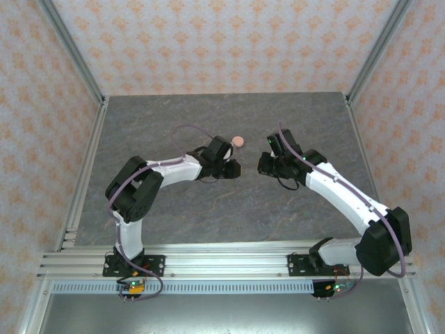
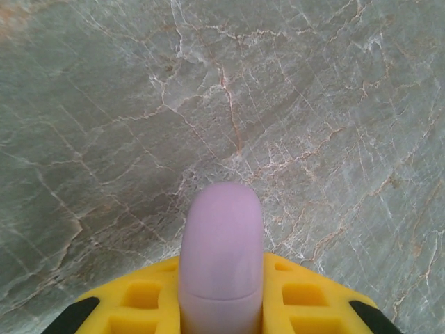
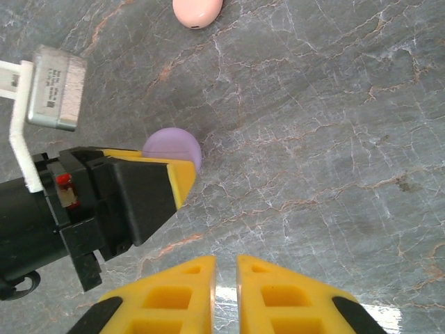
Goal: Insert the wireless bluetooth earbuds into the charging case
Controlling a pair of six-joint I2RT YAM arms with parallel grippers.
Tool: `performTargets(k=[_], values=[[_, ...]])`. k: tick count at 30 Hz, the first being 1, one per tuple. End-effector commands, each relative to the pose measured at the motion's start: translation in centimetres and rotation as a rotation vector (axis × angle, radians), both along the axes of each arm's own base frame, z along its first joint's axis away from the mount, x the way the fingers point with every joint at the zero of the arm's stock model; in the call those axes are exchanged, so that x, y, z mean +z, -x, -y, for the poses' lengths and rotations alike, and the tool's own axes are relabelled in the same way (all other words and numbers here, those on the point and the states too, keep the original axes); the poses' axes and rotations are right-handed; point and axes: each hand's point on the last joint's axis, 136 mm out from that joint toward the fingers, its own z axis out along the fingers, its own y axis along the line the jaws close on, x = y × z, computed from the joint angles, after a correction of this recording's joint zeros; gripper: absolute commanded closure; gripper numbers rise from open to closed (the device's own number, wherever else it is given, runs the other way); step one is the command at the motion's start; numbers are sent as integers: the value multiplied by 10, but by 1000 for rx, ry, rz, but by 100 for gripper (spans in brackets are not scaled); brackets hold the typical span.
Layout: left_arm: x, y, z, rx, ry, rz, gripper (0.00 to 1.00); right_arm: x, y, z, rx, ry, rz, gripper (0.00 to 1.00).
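The left hand (image 1: 231, 169) is clamped on a smooth lilac rounded plastic charging case (image 2: 221, 236), which sticks out between its yellow fingers (image 2: 306, 303) above the grey marbled stone surface (image 3: 334, 125). The right hand (image 3: 225, 268), facing it, has its fingers drawn almost together, a thin slit between them. A pale pink rounded case (image 3: 197, 10) lies on the surface beyond both.

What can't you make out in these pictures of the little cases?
- Lilac case, left wrist view: lower part hidden by the left tool gripping it, and cut by the bottom edge.
- Pink case, right wrist view: cut off by the top edge.
- Pink case, top view: too small to tell open from shut.
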Motion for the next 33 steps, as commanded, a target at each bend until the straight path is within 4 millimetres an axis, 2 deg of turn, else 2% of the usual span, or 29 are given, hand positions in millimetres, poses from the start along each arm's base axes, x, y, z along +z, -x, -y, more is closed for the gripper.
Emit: performTargets(k=[1, 10, 18, 21, 24, 27, 28, 33], values=[[-4, -3, 2, 12, 18, -51, 93, -5, 2, 7, -24, 18, -12, 84], [-20, -2, 5, 20, 19, -100, 92, -9, 2, 6, -24, 23, -20, 83], [-22, -1, -6, 34, -41, -97, 64, -10, 1, 8, -28, 33, -20, 82], [-19, -2, -12, 43, -63, -74, 46, -12, 1, 10, -30, 44, -21, 80], [-11, -2, -17, 47, -76, -39, 35, -14, 0, 13, -37, 63, -19, 77], [-5, -1, -22, 38, -97, -18, 31, -15, -1, 17, -49, 80, -12, 73], [7, -2, -24, 46, -94, 4, 29, -15, -2, 18, -53, 86, -7, 71], [29, -1, -39, 49, -148, 69, 26, -14, -6, 33, -103, 155, 28, 70]])
